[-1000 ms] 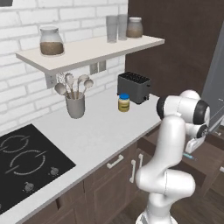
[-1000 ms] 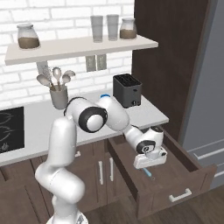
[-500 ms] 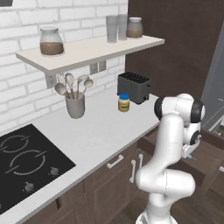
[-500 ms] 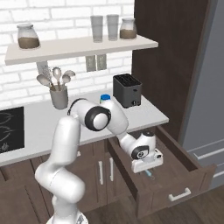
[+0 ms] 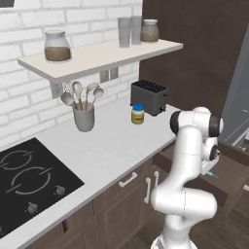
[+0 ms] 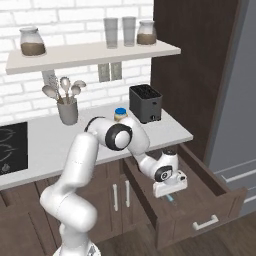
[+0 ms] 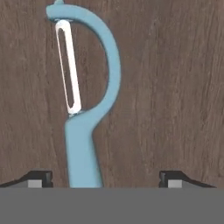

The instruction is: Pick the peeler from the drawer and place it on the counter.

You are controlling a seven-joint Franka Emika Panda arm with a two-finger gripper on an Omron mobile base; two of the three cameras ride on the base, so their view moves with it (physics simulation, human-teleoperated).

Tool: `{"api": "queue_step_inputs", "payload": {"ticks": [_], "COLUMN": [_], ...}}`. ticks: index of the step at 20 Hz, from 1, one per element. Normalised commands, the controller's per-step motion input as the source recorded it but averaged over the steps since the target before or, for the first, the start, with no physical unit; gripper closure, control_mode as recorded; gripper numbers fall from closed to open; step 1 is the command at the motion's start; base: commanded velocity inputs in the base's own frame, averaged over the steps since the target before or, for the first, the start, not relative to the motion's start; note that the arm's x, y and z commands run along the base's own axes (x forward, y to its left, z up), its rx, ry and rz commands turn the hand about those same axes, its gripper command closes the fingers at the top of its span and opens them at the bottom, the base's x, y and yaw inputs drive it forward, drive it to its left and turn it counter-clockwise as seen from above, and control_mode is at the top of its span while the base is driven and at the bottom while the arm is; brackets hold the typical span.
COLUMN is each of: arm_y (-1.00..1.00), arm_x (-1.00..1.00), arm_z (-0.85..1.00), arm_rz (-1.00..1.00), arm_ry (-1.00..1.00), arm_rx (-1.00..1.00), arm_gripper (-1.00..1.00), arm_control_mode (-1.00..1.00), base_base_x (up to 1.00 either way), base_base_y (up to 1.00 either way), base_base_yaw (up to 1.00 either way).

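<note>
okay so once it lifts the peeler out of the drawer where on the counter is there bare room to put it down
The widest bare stretch of counter lies between the cooktop and the yellow jar, in front of the utensil cup. It is crowded at the far end, where the jar stands beside the toaster.

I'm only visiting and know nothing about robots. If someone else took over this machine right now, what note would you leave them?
Gripper: open, low inside the drawer, fingertips either side of the peeler's handle, not closed on it.
Peeler: lying flat on the drawer's wooden bottom.
Counter: toaster, yellow jar and utensil cup stand on it.
Done: drawer open, gripper lined up over the peeler.
Left: close on the handle, lift it out, set it on the counter.
</note>
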Motion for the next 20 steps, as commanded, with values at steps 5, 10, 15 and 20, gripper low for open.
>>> {"api": "queue_step_inputs", "payload": {"ticks": [5,10,15,20], "arm_y": [-0.54,-0.16,-0.01,0.59], "arm_x": [0.30,-0.17,-0.21,-0.14], "arm_z": [-0.67,0.08,0.73,1.00], "arm_rz": [0.00,0.01,0.00,0.00], "arm_ry": [0.06,-0.03,-0.25,-0.34], "arm_rx": [-0.05,0.04,0.20,0.18], "arm_gripper": [1.00,1.00,1.00,1.00], "arm_control_mode": [-1.00,-1.00,-1.00,-1.00], "base_base_x": [0.00,0.00,0.00,0.00], "base_base_y": [0.00,0.00,0.00,0.00], "base_base_yaw": [0.00,0.00,0.00,0.00]}}
